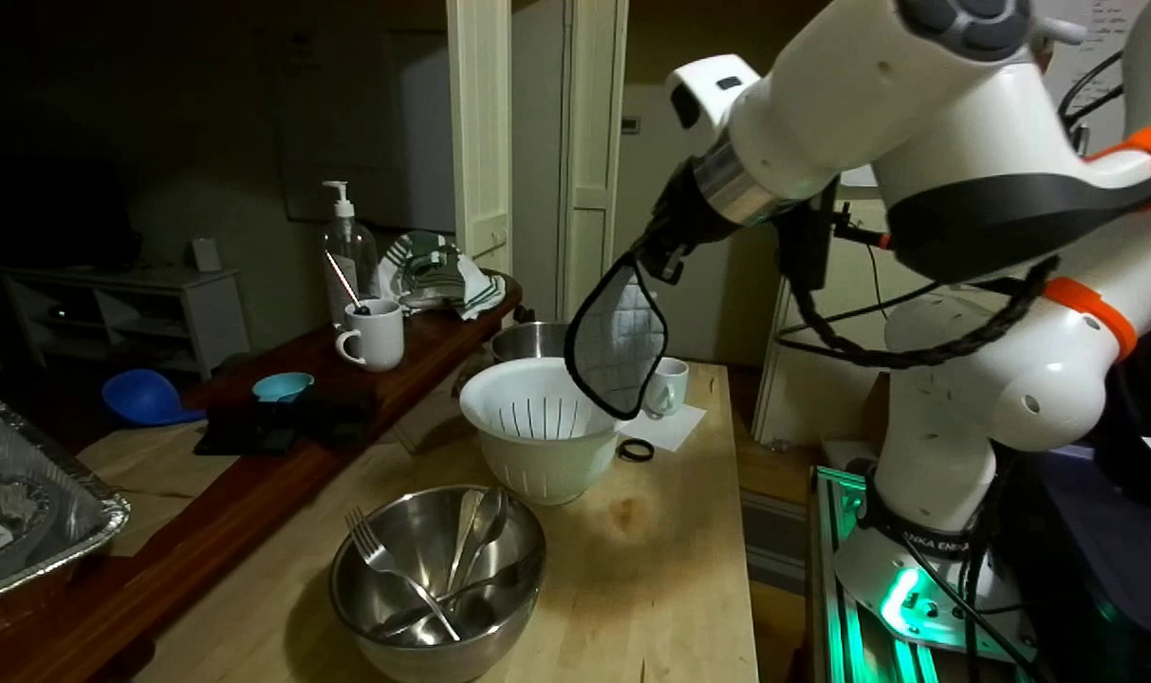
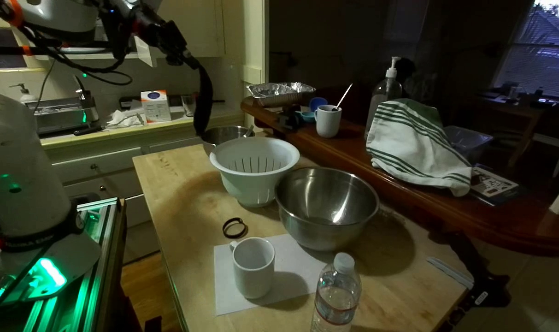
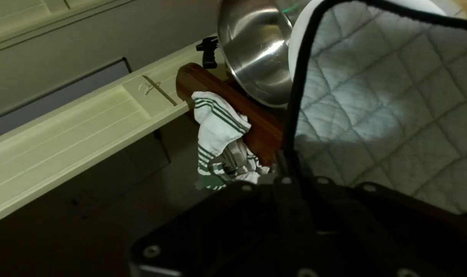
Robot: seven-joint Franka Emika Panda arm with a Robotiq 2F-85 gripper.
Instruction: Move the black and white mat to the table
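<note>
My gripper [image 1: 643,254] is shut on the mat [image 1: 622,332], a thin quilted grey-white piece with a black border. The mat hangs from one edge, in the air above the white colander, and hides part of that colander in an exterior view. In an exterior view it shows edge-on as a dark strip [image 2: 203,99] under the gripper [image 2: 190,59]. In the wrist view the mat [image 3: 375,100] fills the right side, its border running between the finger tips [image 3: 291,161]. The light wooden table [image 1: 651,560] lies below; it also shows in an exterior view [image 2: 187,212].
The white colander [image 2: 256,184] stands between a steel bowl with cutlery [image 1: 499,645] and another steel bowl [image 2: 327,207]. A mug [image 2: 254,272] on paper, a black ring [image 2: 234,228] and a bottle [image 2: 337,295] stand near. A raised brown counter [image 1: 281,474] borders the table.
</note>
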